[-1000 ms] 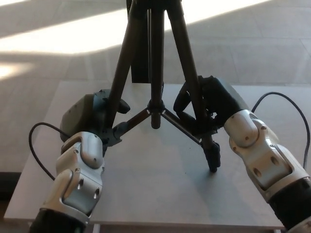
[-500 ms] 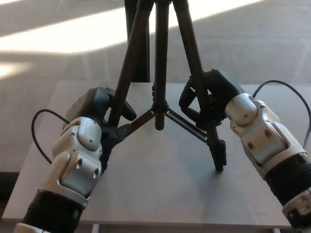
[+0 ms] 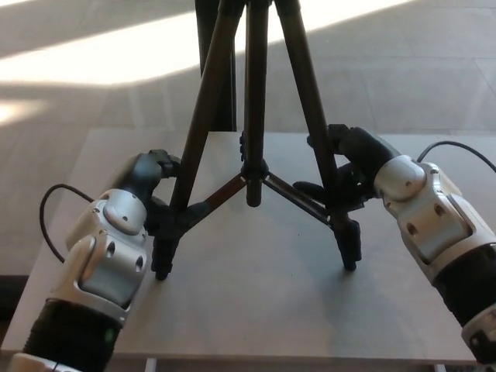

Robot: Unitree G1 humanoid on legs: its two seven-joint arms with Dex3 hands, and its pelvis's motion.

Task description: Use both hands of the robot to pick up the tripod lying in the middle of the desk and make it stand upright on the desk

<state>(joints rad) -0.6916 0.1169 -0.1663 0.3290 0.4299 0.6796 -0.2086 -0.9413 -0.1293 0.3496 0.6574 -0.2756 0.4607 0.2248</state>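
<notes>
The black tripod (image 3: 253,167) stands upright on the grey desk (image 3: 256,310) with its legs spread. Its left foot (image 3: 161,270) and right foot (image 3: 350,262) rest on the desktop, and the third leg runs back behind the centre column. My left hand (image 3: 151,186) lies just left of the left leg, open, its fingertips still touching the leg. My right hand (image 3: 345,167) sits behind the right leg, open, with thumb and fingers spread on either side of the leg and not closed on it.
A black cable (image 3: 48,213) loops off my left wrist over the desk's left edge. Another cable (image 3: 457,147) arcs from my right forearm. The desk's far edge lies just behind the tripod, and sunlit floor (image 3: 93,62) lies beyond.
Both hands have opened and let go of the tripod legs. The left hand has drawn back to the left. The left foot now rests on the desk and the tripod stands by itself.
</notes>
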